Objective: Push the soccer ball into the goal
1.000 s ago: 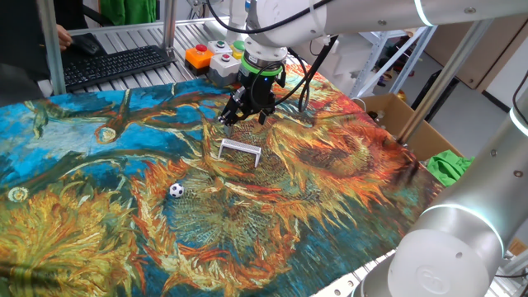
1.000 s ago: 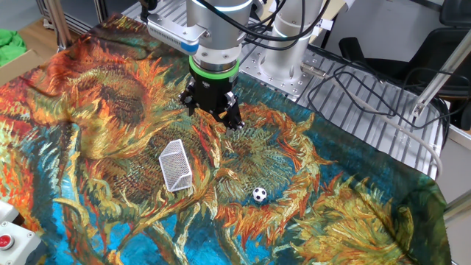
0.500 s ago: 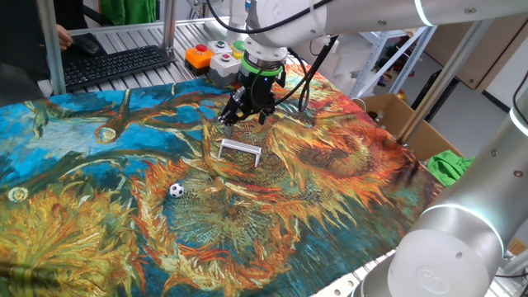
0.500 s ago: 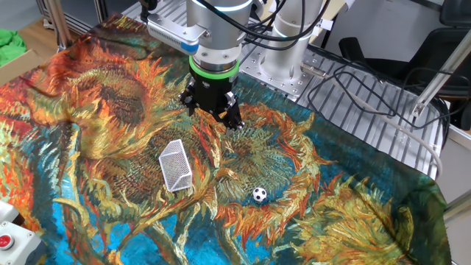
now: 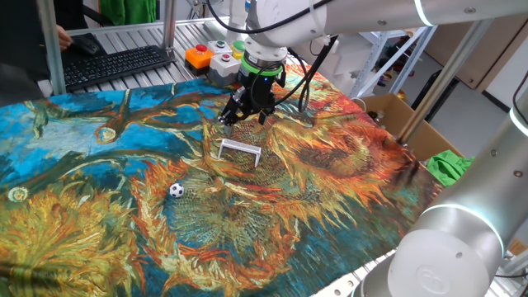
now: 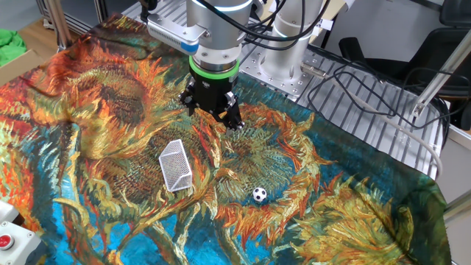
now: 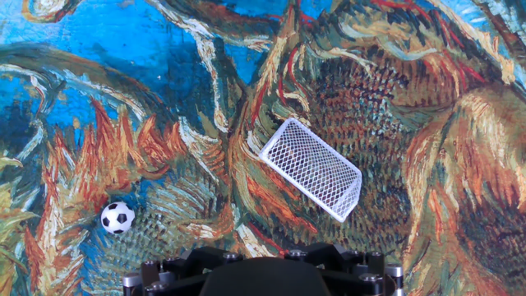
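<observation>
The gripper hung over the worktop with its fingers wide apart and nothing in them, pointing down at the sunflower cloth. In the hand view, the soccer ball lay on the cloth at about 8 o'clock from the goal. The two were well apart. The gripper touched neither one.
</observation>
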`<state>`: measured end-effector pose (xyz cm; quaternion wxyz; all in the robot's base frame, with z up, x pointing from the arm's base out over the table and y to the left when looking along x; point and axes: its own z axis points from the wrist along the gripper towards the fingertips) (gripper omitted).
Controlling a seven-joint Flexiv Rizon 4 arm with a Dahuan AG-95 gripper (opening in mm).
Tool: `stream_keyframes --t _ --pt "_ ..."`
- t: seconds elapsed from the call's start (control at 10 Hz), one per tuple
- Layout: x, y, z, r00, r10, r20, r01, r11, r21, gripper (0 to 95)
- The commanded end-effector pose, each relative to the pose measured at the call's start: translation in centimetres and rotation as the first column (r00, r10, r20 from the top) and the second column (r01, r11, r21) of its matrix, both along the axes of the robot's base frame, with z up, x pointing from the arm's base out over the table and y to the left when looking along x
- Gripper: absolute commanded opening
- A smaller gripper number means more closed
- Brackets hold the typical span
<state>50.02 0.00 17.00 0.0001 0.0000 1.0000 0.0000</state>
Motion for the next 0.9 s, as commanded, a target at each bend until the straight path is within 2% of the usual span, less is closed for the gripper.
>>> stream_keyframes --t 0.1,0.9 --pt "-0.02 0.0 0.0 0.957 -0.281 -0.07 0.284 0.958 0.047 0.0" --pt "-0.16 0.88 -0.64 0.954 -0.292 -0.072 0.296 0.954 0.046 0.0"
